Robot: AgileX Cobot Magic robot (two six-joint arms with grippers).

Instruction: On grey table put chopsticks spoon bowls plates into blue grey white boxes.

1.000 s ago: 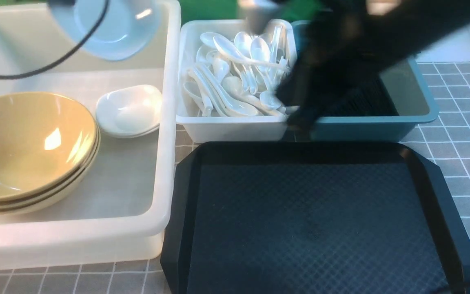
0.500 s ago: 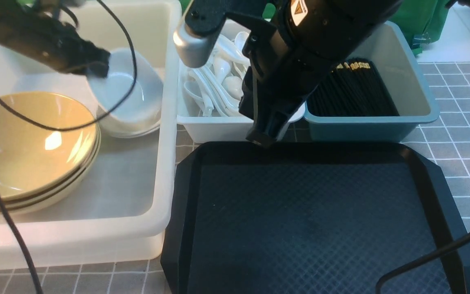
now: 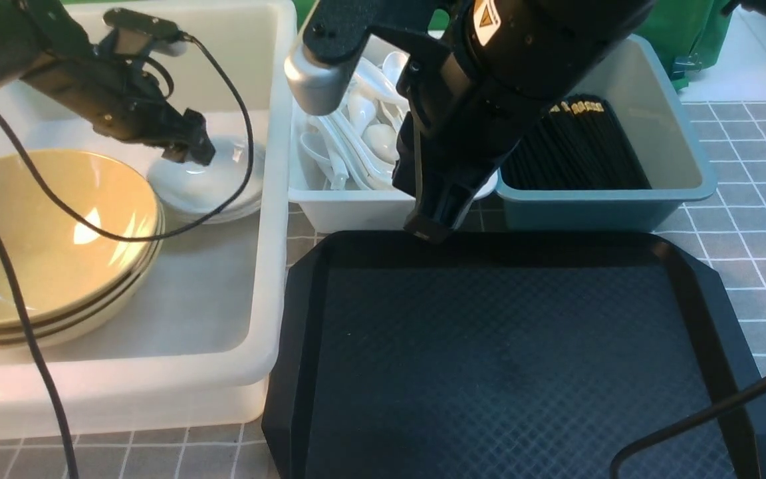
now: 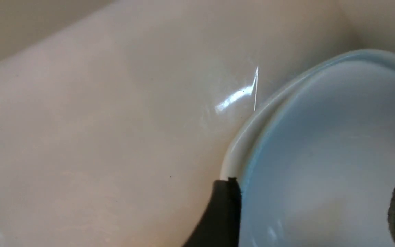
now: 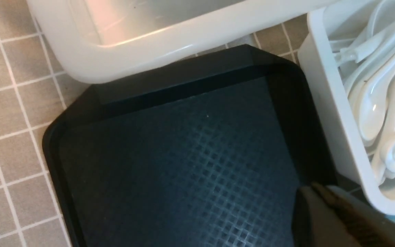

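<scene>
My left gripper (image 3: 187,145) is inside the big white tub (image 3: 276,199), open, right over the stack of white plates (image 3: 207,186). In the left wrist view its fingers (image 4: 225,212) stand wide apart on either side of the rim of the top plate (image 4: 321,144), which lies on the stack. Tan bowls (image 3: 44,246) are stacked beside it in the tub. Spoons (image 3: 356,143) fill the white bin (image 3: 363,213). Black chopsticks (image 3: 576,150) lie in the blue bin (image 3: 589,213). My right gripper (image 3: 428,229) is shut and empty over the far edge of the black tray; in the right wrist view the gripper (image 5: 315,192) shows pressed together.
The black diamond-textured tray (image 3: 509,359) lies on the grey table (image 3: 755,233) in front of the two small bins. My right arm (image 3: 489,86) hangs over the white bin and hides part of it. Cables (image 3: 24,319) trail over the tub.
My left gripper carried a white plate down onto the plate stack and opened, letting it go. The right arm came to rest over the tray's far edge.
</scene>
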